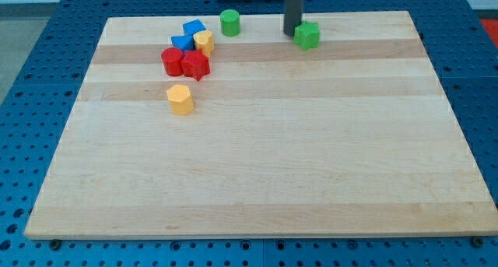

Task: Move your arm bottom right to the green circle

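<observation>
The green circle (229, 22) is a short green cylinder near the view's top edge of the wooden board (257, 173), left of centre. My dark rod comes down from the view's top, and my tip (292, 33) rests on the board to the right of the green circle, well apart from it. A second green block (307, 35), angular in shape, sits right against my tip on its right side.
A cluster lies at the upper left: two blue blocks (189, 35), a yellow block (205, 41), a red cylinder (172, 61) and a red star-like block (196, 64). A yellow hexagonal block (180, 99) sits alone below them. Blue pegboard surrounds the board.
</observation>
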